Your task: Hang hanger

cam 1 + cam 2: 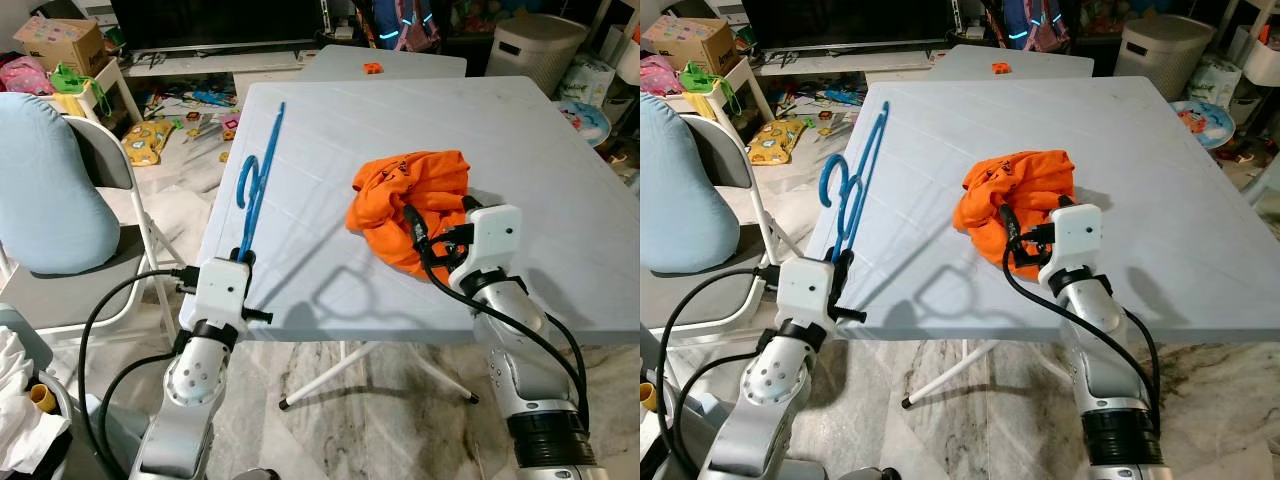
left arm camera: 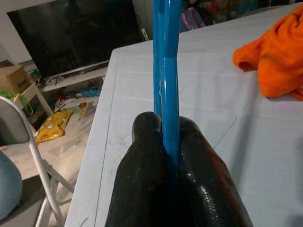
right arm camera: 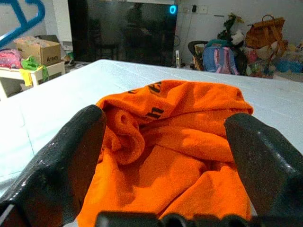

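Left gripper (image 2: 165,142) clenched on thin blue plastic hanger (image 1: 256,180), held over the left edge of the pale grey folding table (image 1: 560,210). Right gripper (image 3: 165,137) spread wide, fingers flanking crumpled orange cloth garment (image 1: 410,200) on the tabletop.

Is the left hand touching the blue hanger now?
Touching. In the left wrist view the two black fingers press together on the blue hanger, with no gap; the left hand grips its lower end by the table edge.
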### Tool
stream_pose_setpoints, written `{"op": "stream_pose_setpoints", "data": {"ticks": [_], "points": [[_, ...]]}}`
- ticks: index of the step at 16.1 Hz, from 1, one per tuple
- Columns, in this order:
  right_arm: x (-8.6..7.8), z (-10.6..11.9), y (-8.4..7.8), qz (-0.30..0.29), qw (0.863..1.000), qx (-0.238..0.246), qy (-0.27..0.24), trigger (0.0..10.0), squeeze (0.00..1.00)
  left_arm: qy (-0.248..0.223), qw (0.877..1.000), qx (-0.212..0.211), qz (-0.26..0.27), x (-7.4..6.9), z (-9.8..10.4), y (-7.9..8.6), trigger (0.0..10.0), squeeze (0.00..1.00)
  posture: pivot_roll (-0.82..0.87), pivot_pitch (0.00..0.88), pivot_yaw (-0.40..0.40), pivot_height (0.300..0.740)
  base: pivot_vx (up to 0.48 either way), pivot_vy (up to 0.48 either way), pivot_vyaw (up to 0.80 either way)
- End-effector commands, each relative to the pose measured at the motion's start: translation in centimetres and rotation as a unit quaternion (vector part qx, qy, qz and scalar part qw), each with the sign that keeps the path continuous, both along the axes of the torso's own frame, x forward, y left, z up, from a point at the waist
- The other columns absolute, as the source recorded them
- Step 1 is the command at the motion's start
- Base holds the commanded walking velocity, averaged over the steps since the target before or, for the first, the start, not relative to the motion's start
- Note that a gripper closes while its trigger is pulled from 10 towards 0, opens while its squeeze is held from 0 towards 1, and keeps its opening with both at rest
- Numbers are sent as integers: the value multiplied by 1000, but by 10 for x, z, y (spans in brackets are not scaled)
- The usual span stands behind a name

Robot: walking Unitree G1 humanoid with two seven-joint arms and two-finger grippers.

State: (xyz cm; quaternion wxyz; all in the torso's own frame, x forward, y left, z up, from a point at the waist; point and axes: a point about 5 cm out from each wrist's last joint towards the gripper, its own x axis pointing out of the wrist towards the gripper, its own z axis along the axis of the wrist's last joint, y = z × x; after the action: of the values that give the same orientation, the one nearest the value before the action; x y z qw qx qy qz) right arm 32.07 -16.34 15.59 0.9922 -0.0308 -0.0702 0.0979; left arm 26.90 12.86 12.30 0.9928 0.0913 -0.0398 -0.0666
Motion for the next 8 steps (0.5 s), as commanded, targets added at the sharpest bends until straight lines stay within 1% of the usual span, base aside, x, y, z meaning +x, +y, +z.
{"op": "stream_pose_setpoints", "data": {"ticks": [1, 4, 8], "points": [[-1, 5, 3, 2, 1000, 1, -6, 10000, 627, -10, 1000, 4, 2, 1, 4, 0, 10000, 0, -44, 42, 39, 740, -259, 0, 0], [-2, 3, 3, -1, 1000, 3, 4, 10000, 627, -10, 1000, 5, 0, 1, 4, -2, 10000, 0, -45, 40, 39, 740, -271, 0, 0], [-2, 3, 4, 1, 1000, 3, 7, 10000, 631, -9, 1000, 5, -2, 2, 4, -3, 10000, 0, -47, 40, 39, 740, -350, 0, 0]]}}
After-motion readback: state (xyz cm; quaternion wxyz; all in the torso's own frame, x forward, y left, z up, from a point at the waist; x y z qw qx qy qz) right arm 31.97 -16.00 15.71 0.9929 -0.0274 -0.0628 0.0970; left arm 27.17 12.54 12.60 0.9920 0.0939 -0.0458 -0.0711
